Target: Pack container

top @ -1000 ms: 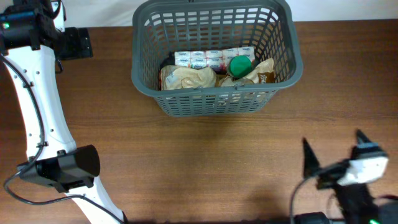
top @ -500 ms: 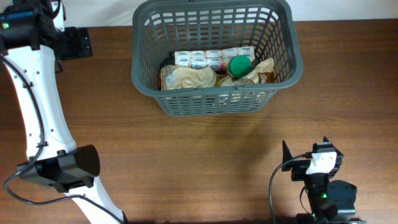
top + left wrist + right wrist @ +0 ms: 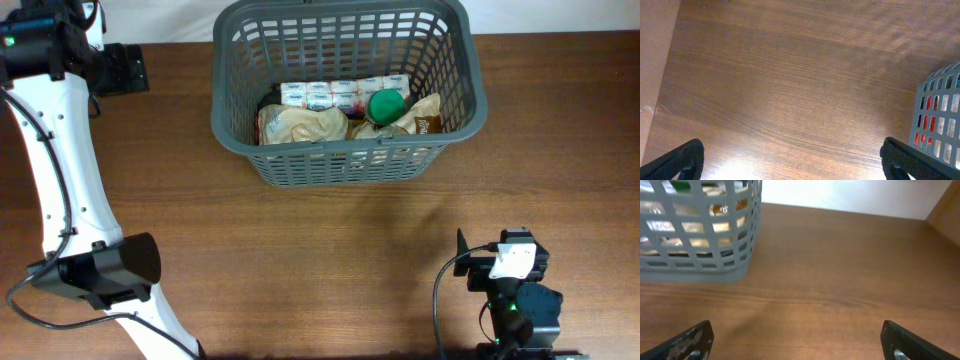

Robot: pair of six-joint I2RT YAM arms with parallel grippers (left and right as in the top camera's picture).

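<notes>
— Well, where stands the large dark grey plastic lattice basket (image 3: 300, 150)?
— At twelve o'clock, filled. Left gripper (image 3: 791, 150) and right gripper (image 3: 796, 327) gape wide, empty; I think parking should avoid its rim.

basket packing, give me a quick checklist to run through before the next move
1. Check the left gripper is empty: ok, fingers wide apart, only table between them.
2. Check the right gripper is empty: ok, fingers wide apart, nothing held.
3. Check the basket stands upright on the table: ok.
4. Check the contents sit below the rim: ok, the green lid, row of white packs and tan bag are all inside.
5. Check the right gripper is apart from the basket: ok, it is near the table's front edge.
6. Check for anything left to pack: cannot tell, no loose item shows, but the views cut the table off.
</notes>
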